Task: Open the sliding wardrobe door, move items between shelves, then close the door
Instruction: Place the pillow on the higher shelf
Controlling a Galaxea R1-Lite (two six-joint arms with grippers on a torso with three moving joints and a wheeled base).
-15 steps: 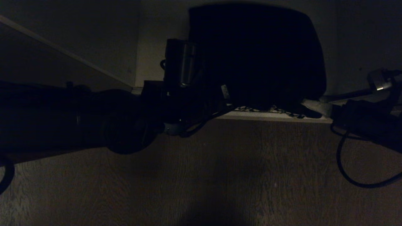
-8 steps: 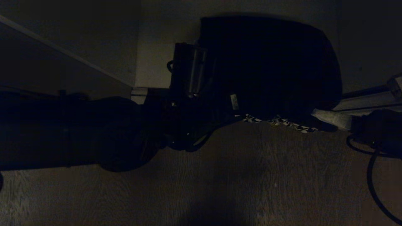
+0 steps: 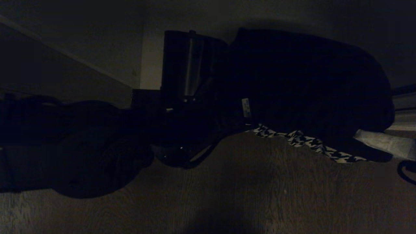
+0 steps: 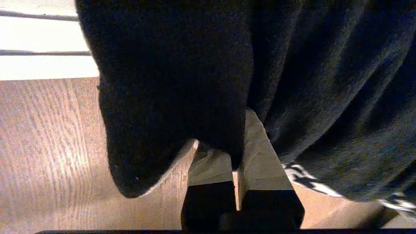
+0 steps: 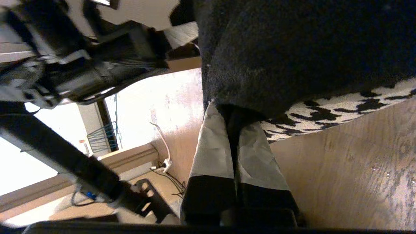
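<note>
Black garment [image 3: 308, 81] is held up between both arms above the wood-grain floor [image 3: 247, 195], in front of a pale wardrobe wall [image 3: 97, 42]. Left gripper [image 4: 239, 159]: fingers [image 4: 260, 152] are closed on one edge of the black fabric. Right gripper [image 5: 232, 143]: fingers [image 5: 211, 149] are clamped on the opposite edge. A black-and-white patterned lining [image 3: 308, 143] is seen hanging along the garment's lower edge. Head view is very dim.

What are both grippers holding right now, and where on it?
Both hold the black folded soft garment: left gripper and right gripper each shut on its lower edge, at opposite ends.
</note>
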